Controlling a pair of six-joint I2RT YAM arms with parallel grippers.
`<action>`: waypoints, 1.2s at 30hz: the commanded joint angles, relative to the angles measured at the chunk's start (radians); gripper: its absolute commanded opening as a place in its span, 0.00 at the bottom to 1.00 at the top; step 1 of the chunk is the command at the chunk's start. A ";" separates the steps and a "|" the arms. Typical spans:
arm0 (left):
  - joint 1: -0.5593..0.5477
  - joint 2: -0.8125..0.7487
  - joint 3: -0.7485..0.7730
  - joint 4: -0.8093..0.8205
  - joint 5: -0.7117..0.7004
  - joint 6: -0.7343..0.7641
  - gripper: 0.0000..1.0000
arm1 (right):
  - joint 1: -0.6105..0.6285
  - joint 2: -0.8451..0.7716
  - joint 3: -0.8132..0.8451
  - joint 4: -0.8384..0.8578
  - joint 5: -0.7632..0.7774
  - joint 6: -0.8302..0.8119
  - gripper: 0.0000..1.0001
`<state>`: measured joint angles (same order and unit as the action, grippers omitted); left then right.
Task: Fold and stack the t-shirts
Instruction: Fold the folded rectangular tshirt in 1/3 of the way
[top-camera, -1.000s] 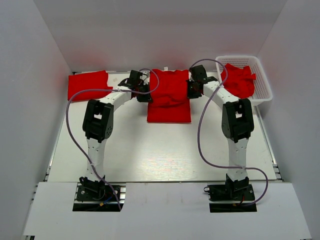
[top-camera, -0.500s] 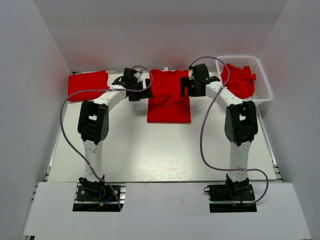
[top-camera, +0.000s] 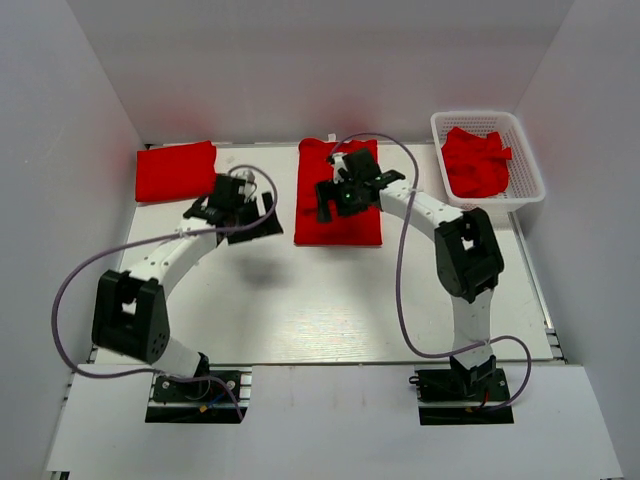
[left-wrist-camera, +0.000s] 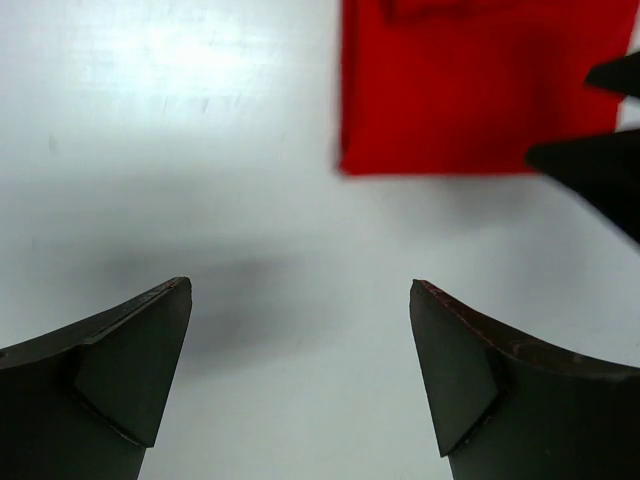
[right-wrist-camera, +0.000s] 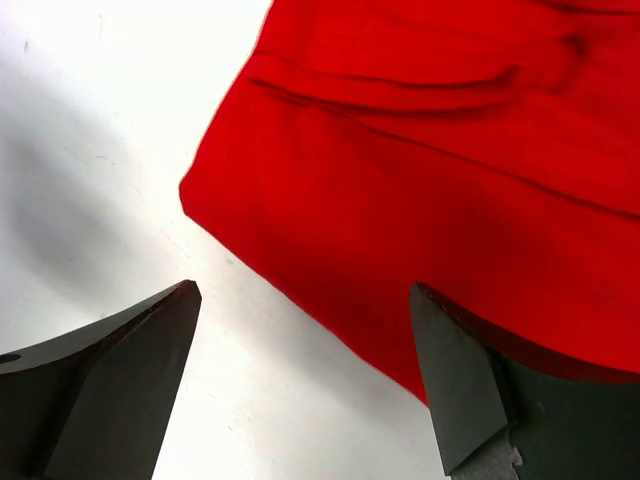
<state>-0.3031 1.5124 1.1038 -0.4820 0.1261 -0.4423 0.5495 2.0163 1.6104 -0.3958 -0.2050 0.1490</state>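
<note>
Left arm (top-camera: 165, 258) angled inward, right arm (top-camera: 432, 210) hooked leftward, left gripper (top-camera: 262, 212) and right gripper (top-camera: 328, 196) spread wide (fingers well apart)

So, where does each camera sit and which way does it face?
Top external: above and behind the bases, looking down on the table, left gripper, right gripper and middle shirt.
Left wrist: on the left gripper, facing the table and that shirt's corner; its own fingers show.
Right wrist: on the right gripper, close over the shirt's edge; its own fingers show.
Shared: all three see the middle shirt.
</note>
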 joint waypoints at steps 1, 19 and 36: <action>-0.001 -0.121 -0.140 -0.033 0.001 -0.056 1.00 | 0.001 0.056 0.054 0.063 -0.042 0.000 0.90; -0.001 -0.210 -0.191 -0.110 -0.033 -0.056 1.00 | 0.010 0.292 0.249 0.153 -0.019 0.047 0.90; -0.001 -0.262 -0.191 -0.121 -0.062 -0.047 1.00 | 0.003 0.315 0.319 0.385 0.321 0.064 0.90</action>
<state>-0.3031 1.3106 0.8837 -0.5999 0.0822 -0.4973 0.5568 2.3417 1.8713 -0.1108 0.0021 0.2306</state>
